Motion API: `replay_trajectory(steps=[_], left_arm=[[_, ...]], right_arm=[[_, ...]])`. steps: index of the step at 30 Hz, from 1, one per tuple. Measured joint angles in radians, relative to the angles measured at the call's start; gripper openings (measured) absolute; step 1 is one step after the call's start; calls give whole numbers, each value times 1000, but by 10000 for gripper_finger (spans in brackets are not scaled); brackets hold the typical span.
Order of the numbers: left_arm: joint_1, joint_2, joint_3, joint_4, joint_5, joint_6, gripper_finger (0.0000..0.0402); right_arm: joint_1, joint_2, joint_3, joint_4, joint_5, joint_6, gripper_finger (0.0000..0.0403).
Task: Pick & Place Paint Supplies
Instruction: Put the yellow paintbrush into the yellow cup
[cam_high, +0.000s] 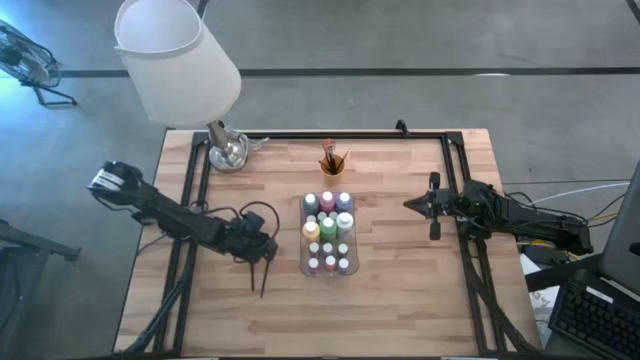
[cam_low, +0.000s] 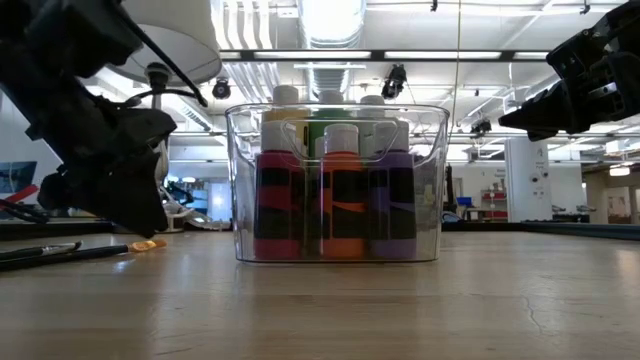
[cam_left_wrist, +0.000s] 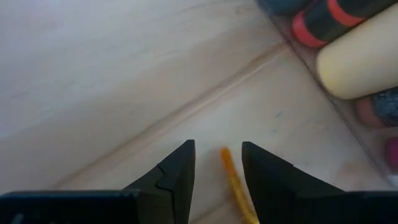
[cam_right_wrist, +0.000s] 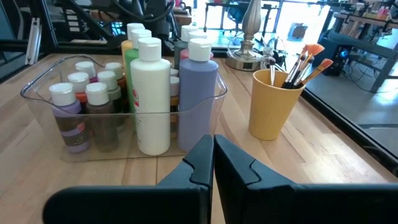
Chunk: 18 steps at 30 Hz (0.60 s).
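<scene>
**Centre of the table crowded, flanks open**

A clear tray (cam_high: 303, 232) packed tight with paint bottles (cam_high: 329, 228) stands mid-table, their caps leaving no gap to reach between. Behind it a yellow cup (cam_high: 332, 166) of upright brushes (cam_high: 331, 155) narrows the lane toward the lamp base (cam_high: 227, 151), whose white shade (cam_high: 176, 58) overhangs the far left corner. The left pincer (cam_high: 268, 248) sits low just beside the tray's left wall, with thin dark brushes (cam_high: 260, 275) lying on the wood near it (possibly one under its fingers; the wrist view is blurred). The right pincer (cam_high: 410, 204) hangs well apart from the tray, bare table (cam_high: 400, 300) between. The near edge lies open.
</scene>
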Motion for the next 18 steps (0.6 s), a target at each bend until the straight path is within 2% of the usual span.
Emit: replay_trajectory(steps=[18], left_arm=[[2, 69, 1, 93, 30, 38, 138]], right_arm=[[0, 0, 0, 0, 0, 0, 8]])
